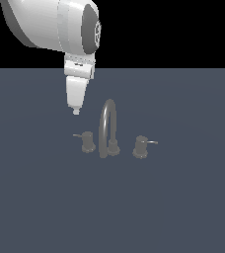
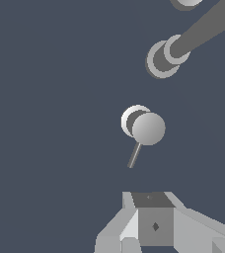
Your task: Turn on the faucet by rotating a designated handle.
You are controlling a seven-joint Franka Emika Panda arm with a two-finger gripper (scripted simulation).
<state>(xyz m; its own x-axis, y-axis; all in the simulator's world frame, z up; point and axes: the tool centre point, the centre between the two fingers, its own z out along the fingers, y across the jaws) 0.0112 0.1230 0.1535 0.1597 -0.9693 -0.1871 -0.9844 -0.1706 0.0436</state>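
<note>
The faucet (image 1: 108, 128) is dull grey, with a tall arched spout on a round base. The handle (image 1: 87, 142) is the squat knob on the exterior view's left, with a thin dim lever rod pointing left. The twin knob (image 1: 141, 147) with a brighter lever stands on the right. My gripper (image 1: 76, 110) hangs above and slightly behind the handle, apart from it, with its jaws together and empty. In the wrist view the handle (image 2: 145, 126) and its lever rod (image 2: 133, 156) lie a short way ahead of my gripper (image 2: 151, 213). The spout base (image 2: 160, 60) is farther on.
The faucet set stands on a flat dark blue-grey surface (image 1: 183, 207). The arm's white wrist (image 1: 60, 24) fills the exterior view's upper left. The twin knob's edge (image 2: 186, 3) just shows in the wrist view.
</note>
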